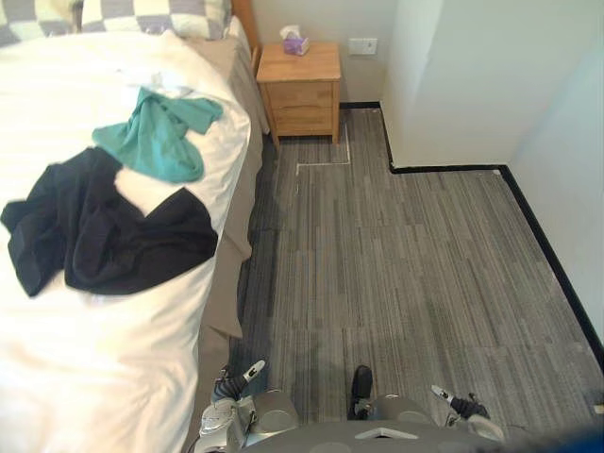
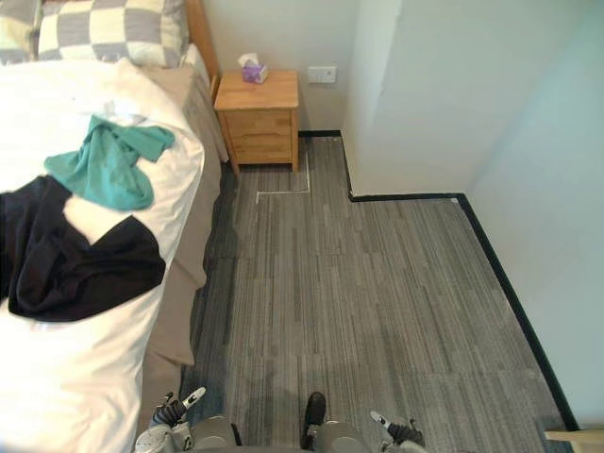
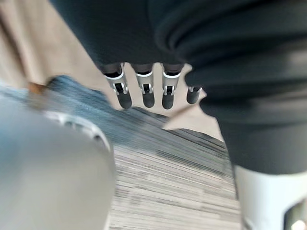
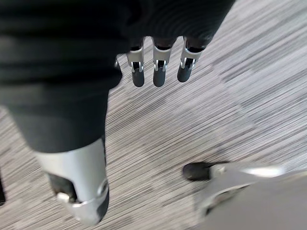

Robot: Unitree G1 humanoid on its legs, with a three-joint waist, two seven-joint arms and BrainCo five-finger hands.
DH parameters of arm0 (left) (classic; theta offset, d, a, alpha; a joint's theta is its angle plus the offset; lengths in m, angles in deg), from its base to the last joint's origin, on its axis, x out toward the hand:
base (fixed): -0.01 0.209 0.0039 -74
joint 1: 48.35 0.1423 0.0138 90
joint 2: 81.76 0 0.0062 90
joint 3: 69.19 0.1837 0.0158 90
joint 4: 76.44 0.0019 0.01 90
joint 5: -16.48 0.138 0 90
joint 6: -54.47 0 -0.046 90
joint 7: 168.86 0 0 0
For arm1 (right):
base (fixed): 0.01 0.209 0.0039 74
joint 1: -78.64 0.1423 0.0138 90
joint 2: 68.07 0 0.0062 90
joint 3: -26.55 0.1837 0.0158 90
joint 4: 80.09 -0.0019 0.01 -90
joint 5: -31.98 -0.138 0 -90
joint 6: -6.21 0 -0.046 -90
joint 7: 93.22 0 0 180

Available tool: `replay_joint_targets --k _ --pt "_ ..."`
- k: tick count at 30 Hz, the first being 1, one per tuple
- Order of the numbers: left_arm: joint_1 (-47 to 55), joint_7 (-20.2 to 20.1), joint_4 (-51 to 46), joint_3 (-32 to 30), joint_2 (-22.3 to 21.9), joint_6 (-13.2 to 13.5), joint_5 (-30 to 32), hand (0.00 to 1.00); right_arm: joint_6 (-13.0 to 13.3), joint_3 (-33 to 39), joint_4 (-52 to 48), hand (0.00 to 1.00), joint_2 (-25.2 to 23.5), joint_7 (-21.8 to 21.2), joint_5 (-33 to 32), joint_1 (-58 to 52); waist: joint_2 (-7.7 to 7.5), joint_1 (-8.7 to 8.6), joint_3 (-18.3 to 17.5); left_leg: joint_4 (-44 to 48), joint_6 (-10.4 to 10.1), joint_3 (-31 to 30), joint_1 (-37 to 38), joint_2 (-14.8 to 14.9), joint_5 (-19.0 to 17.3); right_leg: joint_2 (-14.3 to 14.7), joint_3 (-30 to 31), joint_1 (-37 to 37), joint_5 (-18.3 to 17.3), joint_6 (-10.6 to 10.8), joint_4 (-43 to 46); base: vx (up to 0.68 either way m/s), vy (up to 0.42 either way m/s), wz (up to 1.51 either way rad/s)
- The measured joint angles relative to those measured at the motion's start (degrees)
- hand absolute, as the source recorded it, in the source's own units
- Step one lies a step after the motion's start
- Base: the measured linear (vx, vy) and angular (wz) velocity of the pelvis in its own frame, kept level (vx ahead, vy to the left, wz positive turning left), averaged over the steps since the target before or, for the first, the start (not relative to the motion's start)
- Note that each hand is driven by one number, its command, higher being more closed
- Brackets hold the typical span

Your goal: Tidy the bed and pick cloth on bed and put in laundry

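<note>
Black garment point(image 1: 104, 226) and teal cloth point(image 1: 156, 137) lie near the bed's point(image 1: 113, 377) floor-side edge. Open grey floor point(image 1: 396, 264) runs beside the bed. Left robot hand point(image 3: 144, 91) and right robot hand point(image 4: 158, 72) hang over it, fingers straight and empty.

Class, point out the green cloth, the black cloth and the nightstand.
green cloth point(image 1: 156, 142), left eye view, its middle.
black cloth point(image 1: 104, 226), left eye view, its middle.
nightstand point(image 1: 307, 66), left eye view, its top.
</note>
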Motion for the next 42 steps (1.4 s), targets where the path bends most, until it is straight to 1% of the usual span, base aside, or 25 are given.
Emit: replay_joint_targets --k 4,6,7,8,10,11,12,14,16,18,19,21,23,24,25,26,27,29,31,33,35,37,39,41,42 --pt "-0.9 -0.1 0.2 0.1 -0.2 -0.2 0.1 0.00 0.0 0.1 -0.1 0.00 -0.5 0.1 0.0 0.6 0.17 0.20 0.3 -22.6 1.5 0.9 -0.7 -4.5 3.2 -0.9 1.3 0.4 -1.1 1.2 -0.6 0.20 0.073 -0.23" --pt "-1.2 -0.1 0.4 0.1 -0.5 -0.3 0.5 0.00 0.0 0.2 -0.1 0.00 -0.7 0.2 0.0 0.6 0.79 0.48 0.9 -31.3 3.2 1.2 0.5 -6.1 11.4 -1.6 1.3 1.2 -2.5 3.0 -0.6 0.30 0.127 0.03" --pt "-1.3 -0.1 0.5 0.1 -0.5 -0.4 0.6 0.00 0.0 0.2 -0.1 0.00 -0.7 0.2 0.0 0.6 1.08 0.44 0.7 -32.1 3.8 1.5 1.1 -6.3 13.0 -1.8 1.3 1.1 -2.9 3.8 -0.6 0.27 0.131 0.02" --pt "-1.5 -0.2 0.5 0.1 -0.5 -0.5 0.6 0.00 0.0 0.2 -0.1 0.00 -0.7 0.1 0.2 0.6 0.93 0.48 1.0 -31.8 6.1 2.9 1.3 -6.4 14.3 -2.3 1.4 1.3 -3.5 4.7 -0.4 0.27 0.133 -0.10" --pt "-1.6 -0.2 0.3 0.0 -0.3 -0.6 0.6 0.00 0.0 0.2 -0.1 0.00 -1.2 0.0 1.1 0.9 0.09 1.35 0.4 -30.5 8.1 4.1 1.5 -7.4 11.4 -3.7 2.2 1.4 -5.1 6.5 0.8 0.34 0.167 -0.25" --pt "-1.7 -0.2 0.3 0.0 -0.4 -0.8 0.6 0.00 0.0 0.2 -0.1 0.00 -1.2 -0.1 2.0 1.1 0.10 2.13 0.3 -30.3 8.5 5.0 2.6 -7.9 9.4 -5.1 2.8 -1.1 -8.8 7.3 8.0 0.41 0.196 -0.27" --pt "-1.6 -0.1 0.3 0.0 -0.7 -1.0 0.6 0.00 0.0 0.5 -0.3 0.00 -1.4 -0.2 2.1 1.0 -0.05 2.15 0.3 -30.6 8.8 6.0 4.8 -8.9 8.0 -7.3 3.0 -5.8 -13.8 9.2 22.0 0.34 0.163 -0.21" --pt "-0.9 -0.1 0.7 0.1 -0.1 -1.5 0.6 0.00 0.0 1.0 -1.1 0.00 -1.2 -0.3 2.2 0.9 -0.30 1.56 0.3 -31.1 9.4 5.9 9.2 -10.2 6.0 -10.7 2.9 -11.6 -14.4 11.1 41.7 0.35 0.101 0.06" --pt "0.2 -0.1 0.8 1.5 1.3 -1.7 0.6 0.00 0.0 0.7 -1.4 0.00 -1.1 -0.5 2.2 0.9 -0.48 0.36 0.2 -32.2 9.3 4.5 14.1 -10.5 4.2 -12.8 2.2 -14.4 -11.4 11.2 53.6 0.52 0.030 0.35" --pt "0.2 -0.1 0.8 2.4 2.1 -1.7 0.6 0.00 0.0 0.8 -1.3 0.00 -1.2 -0.5 2.3 1.0 -0.41 -0.91 0.3 -34.2 9.4 0.9 17.7 -10.1 3.6 -14.2 -1.5 -16.0 -13.8 9.2 59.6 0.51 -0.103 0.74" --pt "-0.3 -0.1 0.8 2.5 1.9 -1.7 0.6 0.00 -0.2 1.5 -1.4 0.00 -0.9 -0.5 2.3 1.2 0.43 -1.20 0.8 -35.9 9.4 -1.0 20.0 -8.2 3.6 -13.5 -4.2 -17.9 -16.6 6.2 60.9 0.50 -0.231 0.67" --pt "-1.0 -0.1 1.1 2.5 1.3 -1.7 0.6 0.00 -0.2 1.2 -2.4 0.00 -0.1 -0.4 2.3 1.4 1.71 -1.14 2.0 -35.6 9.3 -2.4 22.1 -4.8 3.6 -11.8 -7.5 -21.6 -18.7 5.0 56.3 0.55 -0.321 0.52" --pt "-1.2 -0.1 2.5 2.5 1.3 -1.7 0.6 0.00 -0.3 0.3 -2.5 0.00 0.0 -0.3 2.3 1.2 1.80 -1.52 2.4 -33.9 8.8 -4.1 23.3 -1.9 3.6 -9.6 -7.1 -24.5 -14.5 5.5 38.0 0.60 -0.436 0.55" --pt "-0.7 0.0 2.5 2.3 1.6 -1.6 0.7 0.00 -0.4 -0.2 -2.4 0.00 -0.6 -0.3 2.4 0.4 0.03 -1.83 1.9 -33.4 5.0 -4.2 24.4 -1.4 3.4 -8.5 -2.9 -23.6 -5.5 5.7 21.2 0.51 -0.388 0.53" --pt "-0.6 0.0 2.6 2.0 2.1 -1.6 0.7 0.00 -0.5 -0.1 -2.1 0.00 -1.0 -0.3 2.4 -0.2 -0.62 -1.98 1.9 -33.3 3.0 -4.5 25.1 -1.3 2.9 -8.3 -2.2 -22.6 4.1 4.9 17.4 0.58 -0.418 0.38" --pt "-2.0 -0.2 4.2 2.4 0.2 -1.5 0.9 0.00 -0.7 1.2 -1.1 0.00 0.4 -0.3 2.9 1.5 2.24 -1.21 3.2 -33.6 0.7 -6.1 25.5 1.4 1.7 -5.2 -3.6 -21.1 2.6 1.7 17.6 0.41 -0.302 0.13" --pt "-2.8 -0.2 3.9 1.8 0.2 -1.1 1.6 0.00 -0.7 1.9 -0.9 0.00 0.1 -0.3 3.5 3.3 0.32 -1.39 4.5 -35.2 0.7 -8.9 24.8 -1.3 2.0 -6.5 -2.1 -22.9 -1.1 1.0 23.1 0.32 -0.262 0.05" --pt "-2.8 -0.1 4.3 1.1 1.0 -0.4 1.8 0.00 -0.6 1.9 -0.2 0.00 -0.5 -0.5 4.4 3.4 0.35 -1.43 4.4 -34.2 0.5 -9.1 24.0 -1.4 6.1 -6.4 -2.3 -21.5 -6.3 0.7 28.4 0.26 -0.249 0.40" --pt "-2.2 -0.1 4.3 -0.1 0.5 0.0 1.8 0.00 -0.7 0.9 -0.1 0.00 -0.3 -0.7 4.5 2.8 0.35 -1.23 4.0 -27.8 0.0 -10.4 22.8 0.1 6.7 -6.0 -3.5 -18.7 -10.3 0.8 28.6 0.29 -0.263 0.55" --pt "-2.2 0.0 3.5 -4.0 -0.9 0.0 1.4 0.00 -0.7 0.6 -0.2 0.00 -0.3 -0.8 4.5 1.9 1.70 -1.24 3.8 -6.9 -2.2 -14.0 13.2 3.4 10.2 -4.0 -6.1 -13.0 -12.8 1.1 25.3 0.26 -0.242 0.48" --pt "-1.8 0.0 2.6 -5.0 -1.2 0.1 0.5 0.00 -0.7 -0.1 -0.2 0.00 0.3 -0.5 4.4 0.8 2.25 -0.52 4.0 7.9 -1.6 -13.4 7.2 6.6 14.1 -1.8 -6.9 -7.2 -13.8 -0.1 21.3 0.30 -0.158 0.19" --pt "-1.8 0.1 2.2 -5.0 -0.6 0.1 0.4 0.00 -0.8 -0.1 0.1 0.00 0.2 0.0 4.4 0.7 2.30 0.12 4.4 16.6 -0.3 -10.5 1.7 6.3 7.6 -1.2 -6.5 -0.2 -14.1 -1.0 16.9 0.33 -0.111 -0.01" --pt "-1.7 0.1 1.9 -5.0 -0.4 0.1 0.3 0.00 -0.9 0.2 1.0 0.00 0.3 0.0 4.4 1.1 2.03 0.47 4.3 13.7 -0.1 -7.1 -1.3 4.4 4.1 -1.8 -6.0 2.4 -14.2 -0.4 14.7 0.31 -0.011 -0.24" --pt "-1.4 0.1 1.9 -5.0 -0.3 0.0 0.0 0.00 -1.1 0.5 1.1 0.00 0.1 0.0 4.5 1.2 1.64 0.70 4.2 2.9 0.2 -4.2 -3.1 1.2 2.7 -3.2 -5.4 3.9 -14.0 1.5 13.6 0.36 0.083 -0.30" --pt "-1.5 0.1 1.9 -4.8 0.0 0.0 0.1 0.00 -1.2 1.2 1.1 0.00 -0.2 0.0 4.4 1.2 1.38 0.68 4.1 -8.7 0.6 -2.5 -3.8 -2.1 3.3 -4.3 -5.2 5.4 -14.5 2.7 12.9 0.43 0.146 -0.09"
